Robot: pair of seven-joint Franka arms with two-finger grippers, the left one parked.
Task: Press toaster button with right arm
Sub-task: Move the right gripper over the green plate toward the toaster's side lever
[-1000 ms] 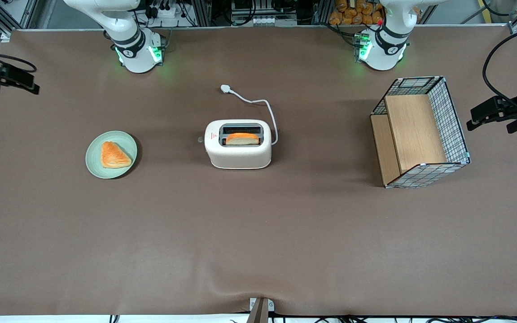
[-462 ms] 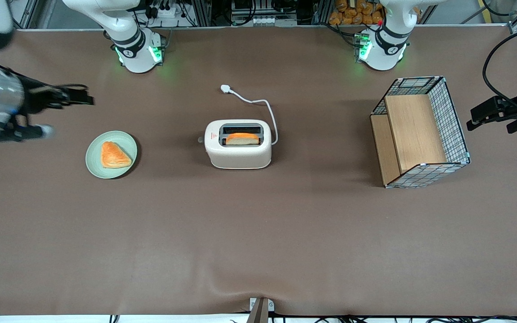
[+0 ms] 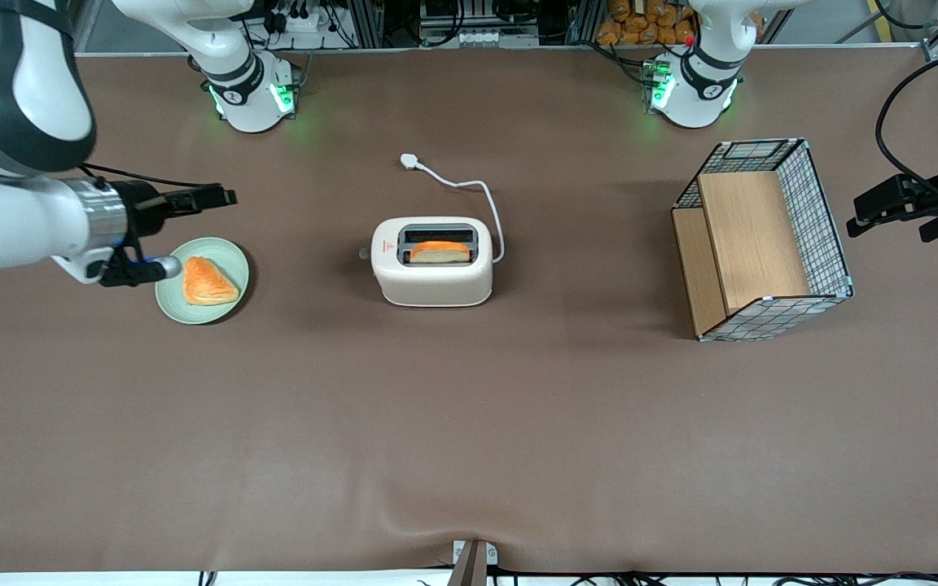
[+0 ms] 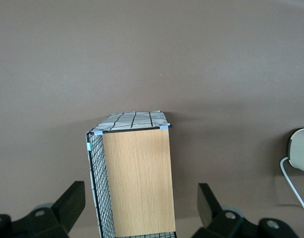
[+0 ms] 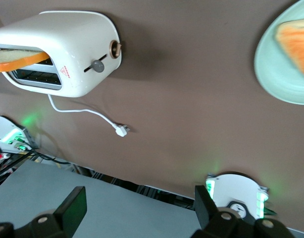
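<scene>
The cream-white toaster (image 3: 432, 273) stands mid-table with a slice of toast (image 3: 440, 251) in one slot. Its small pale button (image 3: 364, 253) sticks out of the short end that faces the working arm's end of the table. The right arm (image 3: 21, 220) reaches in from that end. Its gripper (image 3: 221, 197) hangs open and empty above the table, just farther from the front camera than the green plate (image 3: 229, 305), and well short of the toaster. The right wrist view shows the toaster (image 5: 68, 49), the button (image 5: 97, 65) and the open gripper (image 5: 139, 201).
The green plate holds an orange pastry (image 3: 207, 282). The toaster's white cord ends in a plug (image 3: 410, 161) nearer the arm bases. A wire basket with wooden boards (image 3: 762, 236) lies toward the parked arm's end of the table.
The right arm has swung in from the table's end toward the toaster. Its gripper has gone from the table's edge to just by the green plate. The toaster has not moved.
</scene>
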